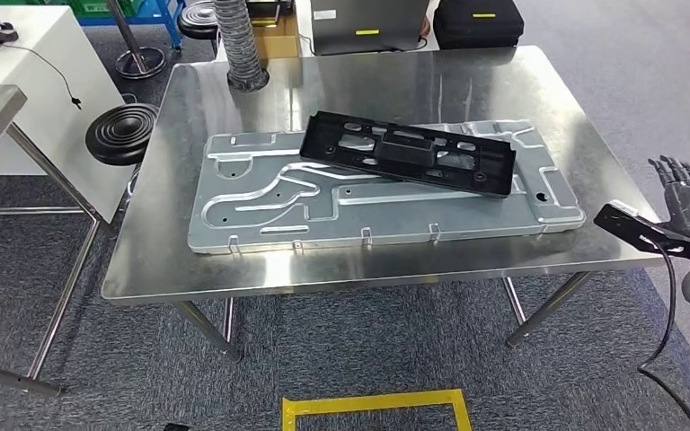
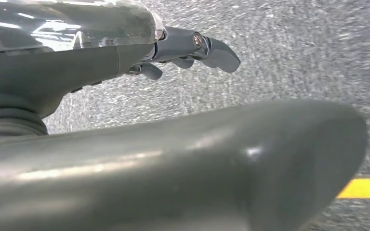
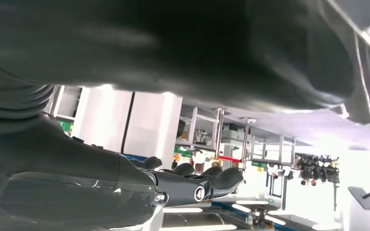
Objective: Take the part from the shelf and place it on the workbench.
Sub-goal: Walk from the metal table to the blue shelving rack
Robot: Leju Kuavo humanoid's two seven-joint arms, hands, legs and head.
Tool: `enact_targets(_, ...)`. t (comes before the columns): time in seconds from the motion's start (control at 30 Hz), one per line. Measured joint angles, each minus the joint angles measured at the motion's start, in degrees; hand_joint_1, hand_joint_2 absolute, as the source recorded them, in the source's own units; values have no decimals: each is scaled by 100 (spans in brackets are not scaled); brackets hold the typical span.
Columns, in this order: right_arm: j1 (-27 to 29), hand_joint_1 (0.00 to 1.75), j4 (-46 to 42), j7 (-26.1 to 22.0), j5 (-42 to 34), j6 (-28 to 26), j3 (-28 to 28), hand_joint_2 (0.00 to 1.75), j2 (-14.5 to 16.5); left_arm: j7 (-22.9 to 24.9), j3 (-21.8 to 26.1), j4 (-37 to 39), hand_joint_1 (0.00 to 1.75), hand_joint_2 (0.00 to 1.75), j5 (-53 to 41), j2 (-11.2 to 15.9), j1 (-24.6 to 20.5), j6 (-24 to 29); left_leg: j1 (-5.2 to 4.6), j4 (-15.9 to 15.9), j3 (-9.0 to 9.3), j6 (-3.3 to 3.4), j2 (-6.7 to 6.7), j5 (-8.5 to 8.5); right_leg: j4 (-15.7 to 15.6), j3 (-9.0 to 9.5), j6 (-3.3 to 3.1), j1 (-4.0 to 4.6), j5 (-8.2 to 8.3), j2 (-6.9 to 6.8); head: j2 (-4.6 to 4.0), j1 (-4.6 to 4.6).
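Observation:
A long black plastic part [image 1: 409, 151] with cut-outs lies slanted on a big silver stamped metal panel [image 1: 260, 202], which rests flat on the steel workbench [image 1: 359, 81]. My right hand [image 1: 687, 193] is raised beside the bench's right edge, fingers spread upward, holding nothing; in the right wrist view the right hand's fingers [image 3: 207, 180] stretch out straight. In the left wrist view my left hand [image 2: 192, 48] hangs over grey carpet with its fingers extended and nothing in them.
Two black round stools [image 1: 122, 133] stand left of the bench, and a ribbed grey hose [image 1: 239, 45] hangs at its back edge. A white table [image 1: 45, 63] is at the left. Yellow floor tape [image 1: 373, 404] marks the carpet in front.

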Motion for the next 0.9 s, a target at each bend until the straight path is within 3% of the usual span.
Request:
enact_targets(0.03,10,0,0,0,0,-1,-11,0,1,0,0,-1,0,0,0,3,-2,0,-4,-353,274,29,-2,142,7,-47,14,4,39,2,0,0)
enact_targets(0.1,18,0,0,0,0,-2,-27,0,0,-2,0,-1,0,0,0,17,-12,0,-25,-1158,831,100,-5,247,19,-113,57,16,105,1,0,0)
enact_targets(0.17,19,0,0,-2,1,4,-31,0,0,-8,0,-1,0,0,0,28,-15,-1,-47,-1523,1033,151,-5,211,18,-137,125,19,171,-4,0,1)
enact_targets(0.23,20,0,1,-4,1,18,-34,0,-1,-11,0,0,0,0,0,26,-11,-2,-43,-1583,1002,215,3,279,18,-149,201,2,212,-4,0,1)
enact_targets(0.27,21,0,1,-4,-1,23,-37,0,-1,-12,0,-1,0,0,1,24,-11,-2,-37,-1604,986,257,9,327,72,-180,235,-7,156,0,0,1)
enact_targets(0.33,23,0,5,2,-5,24,-51,0,-1,-13,1,-1,0,0,3,26,-14,-2,-20,-1636,923,322,25,427,510,-361,288,-30,-192,9,0,2)
enact_targets(0.4,53,0,17,10,-10,20,-62,0,9,-14,2,-1,0,0,5,32,-8,-2,-24,-1625,813,340,30,502,1282,-641,343,-48,-631,13,0,1)
enact_targets(0.43,83,0,28,12,-13,16,-64,0,17,-15,2,0,0,0,7,32,-2,-2,-25,-1611,758,335,30,533,1548,-711,366,-59,-736,13,0,1)
enact_targets(0.47,112,0,39,13,-16,11,-66,0,26,-15,2,0,0,0,7,31,7,-2,-25,-1593,708,328,29,558,1617,-681,382,-70,-740,13,0,1)
enact_targets(0.5,132,0,51,13,-22,4,-70,0,33,-15,2,0,0,0,7,30,14,-2,-23,-1569,664,318,28,575,1439,-531,389,-80,-645,12,1,1)
enact_targets(0.53,144,0,61,13,-32,-6,-82,0,37,-15,3,0,0,0,7,29,18,-2,-22,-1538,625,306,28,586,1053,-274,391,-91,-490,9,1,1)
enact_targets(0.6,155,0,80,13,-59,-31,-113,0,45,-15,4,0,0,0,12,29,14,-2,-33,-1475,559,266,26,602,310,163,342,-81,-302,14,1,1)
enact_targets(0.63,168,0,91,14,-72,-45,-128,0,49,-15,4,0,0,0,16,30,12,-2,-38,-1453,533,236,24,616,110,265,302,-62,-264,18,1,1)
enact_targets(0.7,203,0,115,29,-86,-65,-148,0,64,-15,4,0,0,0,27,30,19,-2,-39,-1449,502,171,23,653,71,246,214,-18,-236,29,1,1)
enact_targets(0.77,225,0,144,70,-87,-88,-168,0,89,-15,4,0,0,0,35,33,28,-1,-36,-1422,468,108,20,632,47,221,128,-34,-179,20,0,1)
enact_targets(0.83,245,0,180,116,-80,-133,-199,0,127,-15,5,0,0,0,40,36,27,0,-27,-1037,307,51,15,327,9,176,45,-58,-108,5,0,1)
enact_targets(0.9,283,0,224,145,-75,-175,-237,0,168,-15,6,0,0,0,42,37,30,-1,-5,-286,28,10,13,-134,8,99,11,-48,-50,0,0,0)
